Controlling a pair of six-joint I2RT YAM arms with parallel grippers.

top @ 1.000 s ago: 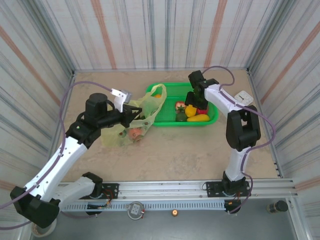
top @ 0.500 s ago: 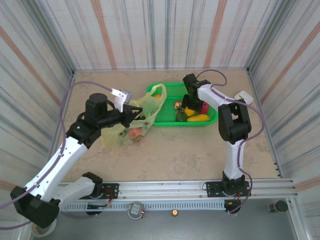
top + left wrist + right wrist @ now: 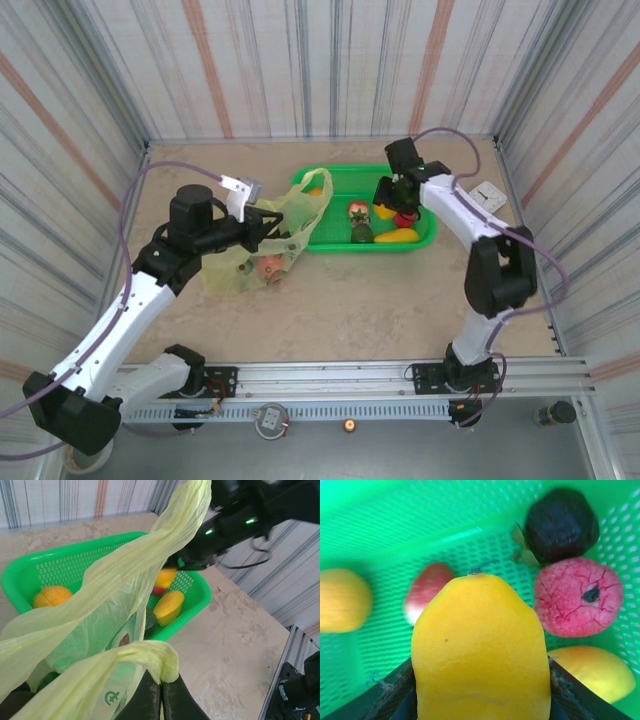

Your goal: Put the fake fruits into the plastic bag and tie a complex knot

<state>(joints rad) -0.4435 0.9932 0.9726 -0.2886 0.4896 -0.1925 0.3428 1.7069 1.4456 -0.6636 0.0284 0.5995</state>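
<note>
- Ref. landmark: green basket (image 3: 340, 171), on the table (image 3: 350, 310).
- The left gripper (image 3: 268, 226) sits just off the basket's left end. Its fingers are pressed together, pinching a bunched handle of the plastic bag (image 3: 262, 250). Left wrist view: the fingertips (image 3: 161, 687) meet under the gathered yellow-green film (image 3: 125, 630).
- The bag body lies on the table against the basket's left end. Its second handle loop (image 3: 312, 196) drapes over the basket's left corner.
- Bag contents: one orange-red fruit (image 3: 268, 266) shows through the film on the side away from the basket. There are darker shapes beside it; count cannot be told.
- The right gripper (image 3: 393, 206) is over the basket's right half, clamped on a yellow fruit (image 3: 480, 650). A dark finger (image 3: 390, 697) bears on each flank. The fruit is held clear above the mesh floor.
- Loose in the basket, right wrist view:
  - dark brown fruit (image 3: 561, 524) with a leafy collar
  - pink fruit (image 3: 578, 596) just beside the dark brown one
  - yellow-orange fruit (image 3: 592, 672) near the pink one
  - red-and-pale fruit (image 3: 427, 592)
- An orange fruit (image 3: 51, 595) rests at the basket's left end, well apart from the rest.
- A dark green fruit (image 3: 362, 233) lies near the basket's front wall.
</note>
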